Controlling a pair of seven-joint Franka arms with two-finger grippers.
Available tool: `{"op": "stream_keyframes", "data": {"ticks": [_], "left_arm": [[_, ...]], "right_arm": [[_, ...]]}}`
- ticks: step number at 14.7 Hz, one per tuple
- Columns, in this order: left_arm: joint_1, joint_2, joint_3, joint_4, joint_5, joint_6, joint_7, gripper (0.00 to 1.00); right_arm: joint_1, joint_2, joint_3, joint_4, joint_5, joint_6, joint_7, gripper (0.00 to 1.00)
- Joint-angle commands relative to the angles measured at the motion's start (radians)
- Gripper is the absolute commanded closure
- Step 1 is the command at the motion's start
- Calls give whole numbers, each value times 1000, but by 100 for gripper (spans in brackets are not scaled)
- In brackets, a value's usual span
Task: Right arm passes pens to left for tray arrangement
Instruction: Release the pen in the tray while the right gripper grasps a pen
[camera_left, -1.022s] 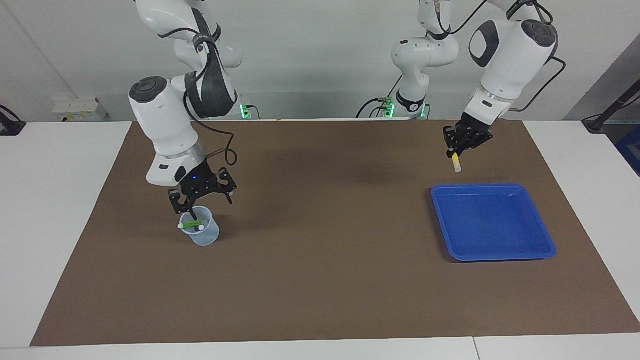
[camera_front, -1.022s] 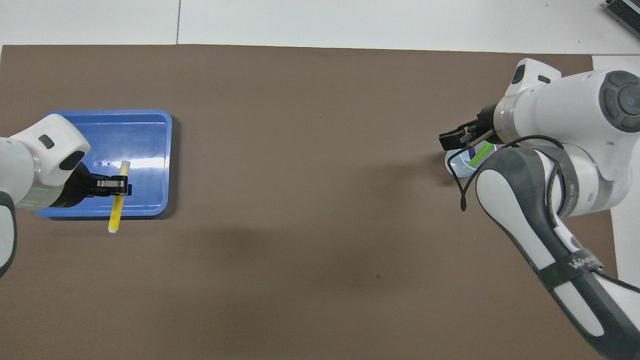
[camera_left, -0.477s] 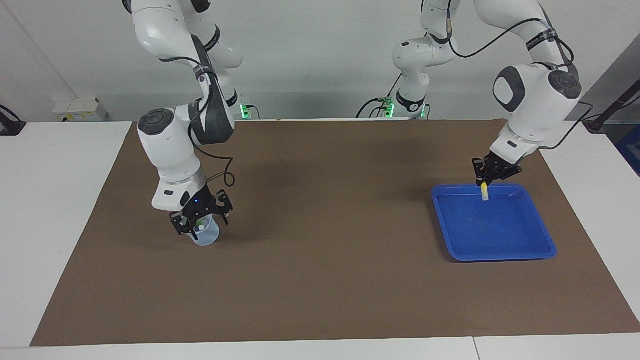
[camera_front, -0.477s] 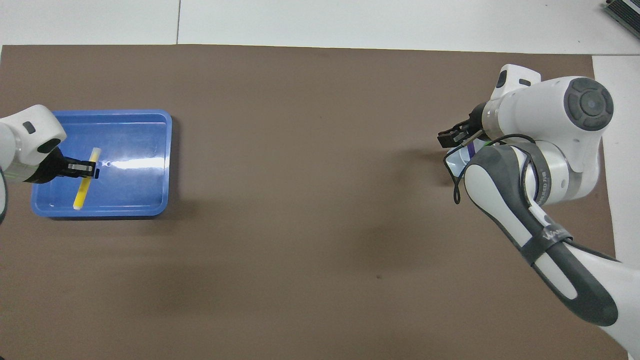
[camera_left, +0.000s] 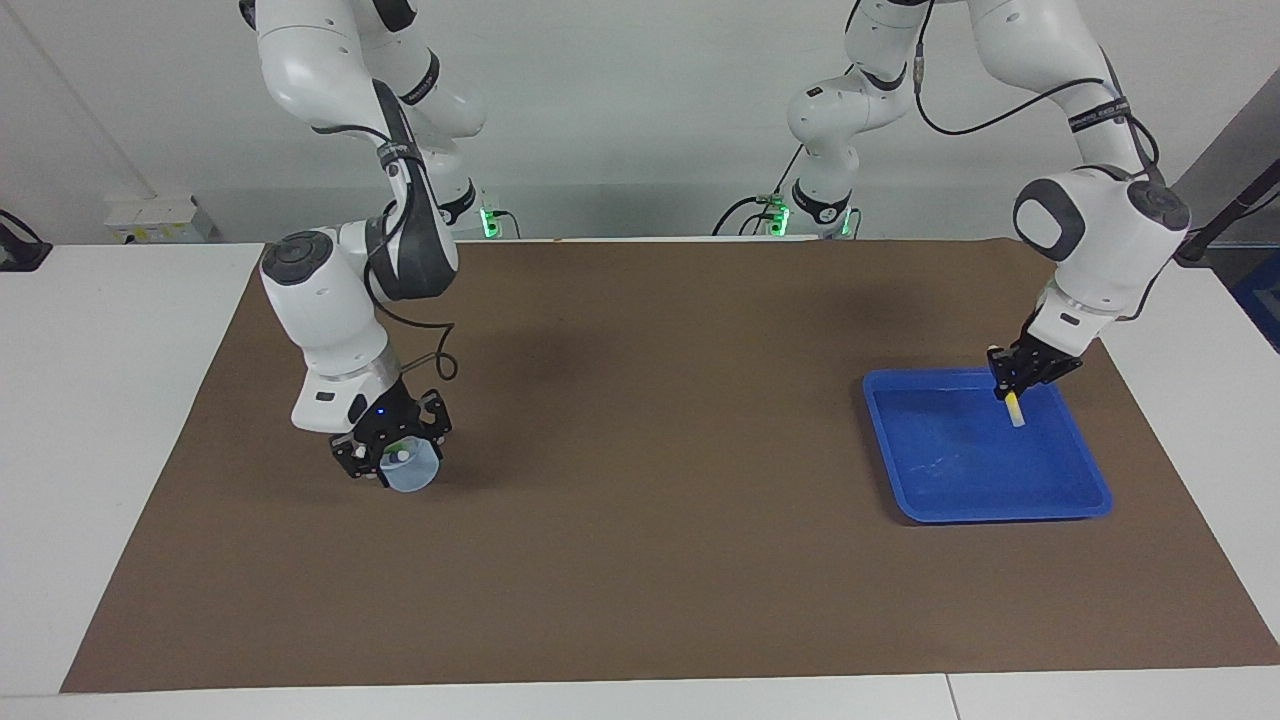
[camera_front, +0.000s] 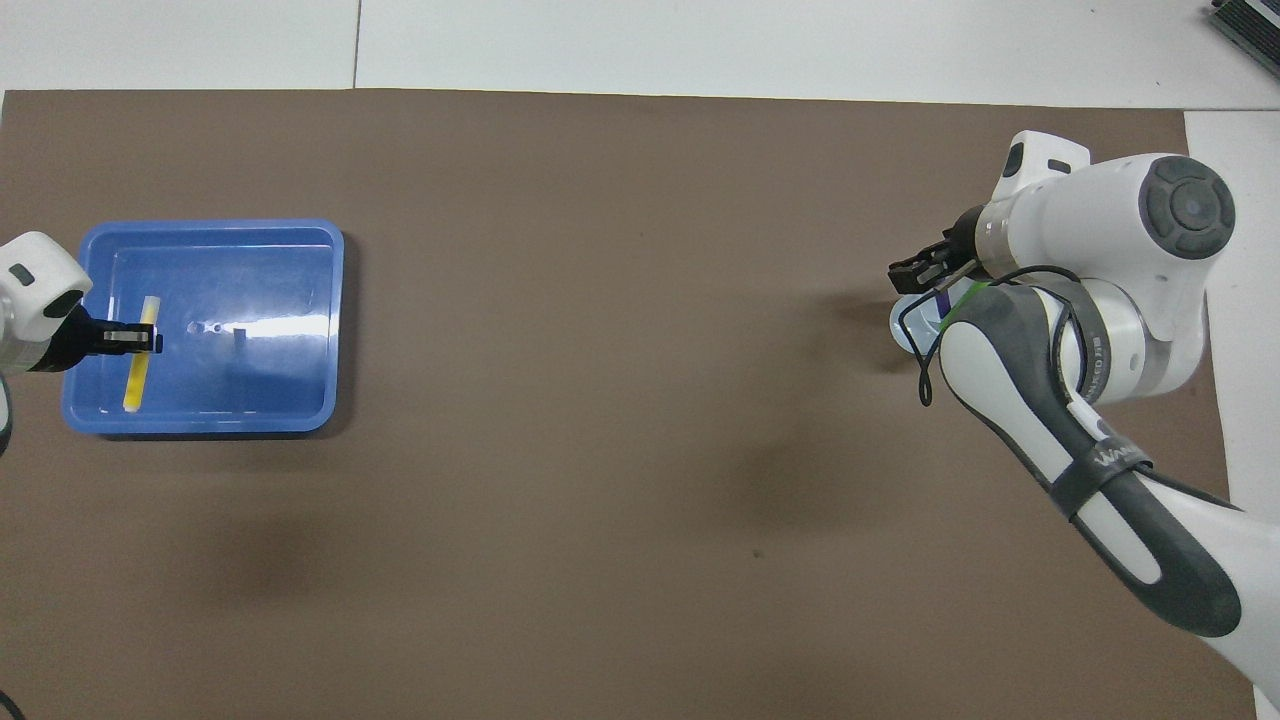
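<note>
The blue tray (camera_left: 960, 470) (camera_front: 260, 380) lies toward the left arm's end of the table. My left gripper (camera_left: 1008, 388) (camera_front: 140, 340) is low over the tray's edge on that end, shut on the yellow pen (camera_left: 1015, 410) (camera_front: 133, 375), whose lower tip is still well above the tray floor. My right gripper (camera_left: 392, 452) (camera_front: 925, 272) reaches down into a small translucent cup (camera_left: 410, 478) (camera_front: 905, 325) at the right arm's end. The purple pen (camera_front: 945, 300) and green pen (camera_front: 968, 295) stand in that cup, mostly hidden by the gripper and arm.
A brown mat (camera_left: 650, 450) covers the table between cup and tray. White tabletop (camera_left: 110, 400) borders the mat at both ends. The right arm's black cable (camera_front: 925, 370) hangs beside the cup.
My left gripper carried the yellow pen down over the tray, toward the left arm's end. My right gripper sank from above the cup down into it.
</note>
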Motion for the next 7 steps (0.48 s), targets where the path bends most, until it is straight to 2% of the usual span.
{"op": "stream_keyframes", "data": {"ticks": [1,4,7], "left_arm": [[16,57,-8,43,24,46,22,100],[40,139,-8,113,12,49,-8,100],[40,139,-8,116,12,40,-86,100]], "right_arm": [[-34,1,20,1,-10,-38,-20,38],[-46,-2,20,8,3,-78,-25,39],[-55,-4,21,8,3,-93,-27,41]]}}
